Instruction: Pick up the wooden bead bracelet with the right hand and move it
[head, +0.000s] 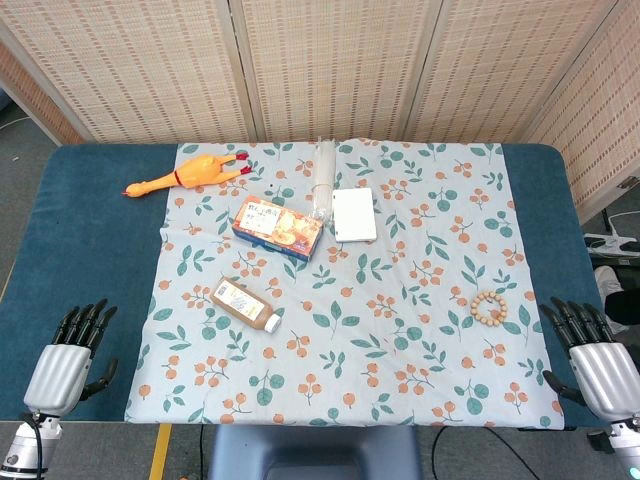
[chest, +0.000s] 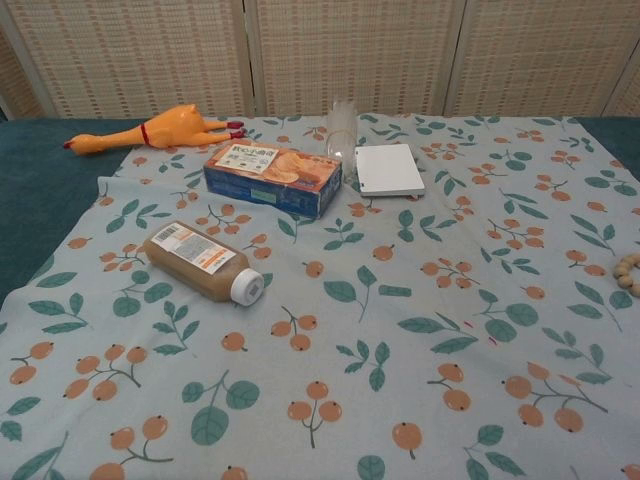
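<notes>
The wooden bead bracelet (head: 490, 308) lies flat on the floral cloth near its right edge; in the chest view only part of the bracelet (chest: 628, 277) shows at the right border. My right hand (head: 595, 360) hovers at the table's front right corner, fingers apart and empty, a short way right of and nearer than the bracelet. My left hand (head: 70, 356) hovers at the front left corner above the blue table top, fingers apart, holding nothing. Neither hand shows in the chest view.
On the floral cloth (head: 400, 380) lie a brown bottle (head: 245, 306), a blue snack box (head: 278, 227), a white box (head: 354, 214) and a clear plastic cup (head: 323, 178) on its side. A rubber chicken (head: 188, 174) lies at the back left.
</notes>
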